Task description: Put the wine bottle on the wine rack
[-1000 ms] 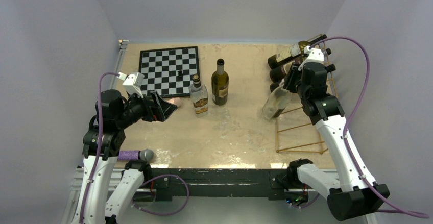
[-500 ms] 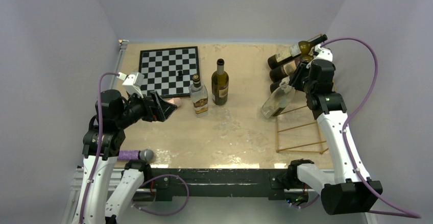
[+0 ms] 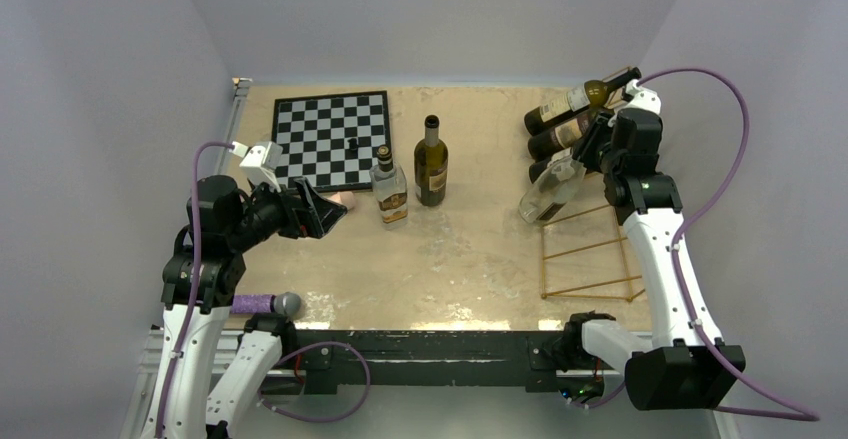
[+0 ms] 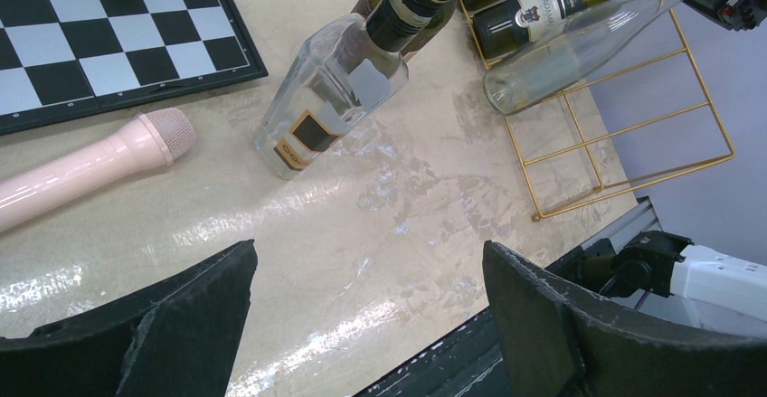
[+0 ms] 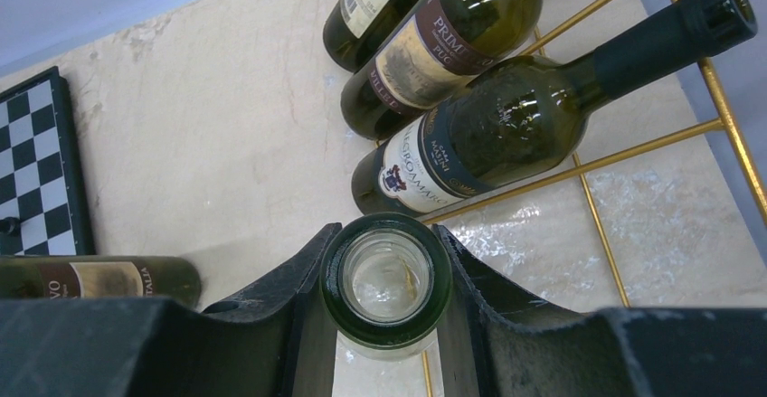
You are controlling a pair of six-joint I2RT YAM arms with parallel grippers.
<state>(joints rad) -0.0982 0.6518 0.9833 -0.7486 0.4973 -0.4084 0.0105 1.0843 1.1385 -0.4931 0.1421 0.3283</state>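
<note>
- One table [image 3: 460, 259] with a pale marbled top is seen, and everything else is set on it.
- Two arms are mounted at its near edge, one on each side.
- One rack [image 3: 590, 249] of gold wire is stood at the right side of the table.
- One chessboard [image 3: 330, 139] is placed at the far left, well apart from the rack.
- Six bottles are counted in all.
- Three dark bottles [image 5: 443, 49] are laid side by side on the far part of the rack, with their necks pointed to the right.
- One clear wine bottle [image 3: 548, 199] is laid aslant across the rack, just beside the nearest dark bottle. Its base is turned to the rack's left edge.
- The wine bottle's mouth is pinched between the fingers of the right gripper [image 5: 386, 261].
- Two bottles are stood upright between chessboard and rack, a dark one [image 3: 431, 169] and a square spirit bottle [image 3: 391, 197], just beside each other.
- The left gripper [image 4: 366, 270] is held above the table with its fingers spread wide, and nothing is held in it.
- Two microphones are counted. A pink one [image 4: 99, 162] is laid by the chessboard's near edge, and a purple one [image 3: 262, 304] at the table's near edge.
- One dark chess piece [image 3: 352, 143] is stood on the board.
</note>
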